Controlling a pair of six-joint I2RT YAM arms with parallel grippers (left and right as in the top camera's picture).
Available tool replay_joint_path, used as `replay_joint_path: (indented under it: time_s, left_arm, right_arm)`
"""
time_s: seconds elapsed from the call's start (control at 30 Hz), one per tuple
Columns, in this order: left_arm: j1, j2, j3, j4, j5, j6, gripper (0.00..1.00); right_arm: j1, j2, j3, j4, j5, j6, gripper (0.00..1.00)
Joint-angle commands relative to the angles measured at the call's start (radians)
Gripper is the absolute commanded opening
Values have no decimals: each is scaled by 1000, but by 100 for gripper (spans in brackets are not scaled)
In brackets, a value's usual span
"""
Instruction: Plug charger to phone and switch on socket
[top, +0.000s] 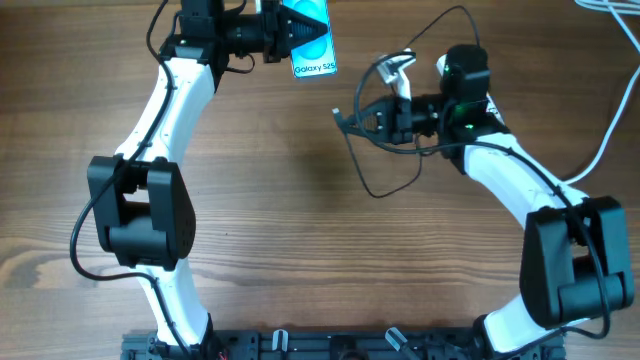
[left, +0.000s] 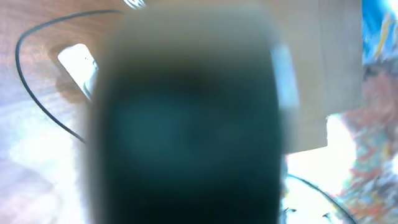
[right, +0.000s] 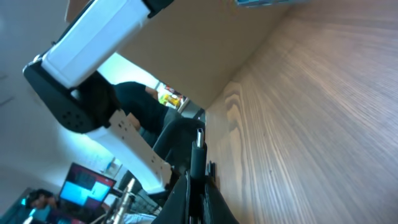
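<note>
Fingers of the left gripper (top: 285, 40) are clenched on the phone (top: 312, 30) at the top centre of the overhead view, its cyan screen facing up. The right gripper (top: 350, 118), right of centre, pinches the plug end of the charger (top: 374, 194), which points left, below and right of the phone and apart from it. The black cable loops over the table (top: 300, 230). The socket (top: 398, 72) lies just above that gripper, partly hidden by the arm.

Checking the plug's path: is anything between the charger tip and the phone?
Nothing visible does. Overhead, only bare table lies between the charger, held by the right gripper, and the phone at the left gripper.
</note>
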Motion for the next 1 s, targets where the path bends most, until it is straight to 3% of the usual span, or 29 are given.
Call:
replay_joint_path:
  time_s: [0.0, 0.13, 0.37, 0.53, 0.97]
  left_arm:
    - [-5, -43, 7, 28, 5, -165, 4]
    - [-16, -43, 7, 75, 27, -223, 4]
    - [-34, -43, 7, 265, 78, -330, 4]
    - [-36, -43, 7, 269, 84, -330, 4]
    - [-57, -43, 7, 269, 85, -330, 4]
  right_arm:
    - [28, -10, 7, 142, 55, 269, 4]
    - [35, -10, 7, 247, 140, 391, 4]
    - [35, -10, 7, 323, 225, 457, 4]
    - [39, -10, 7, 428, 230, 522, 4]
    - [39, -10, 6, 429, 290, 550, 4]
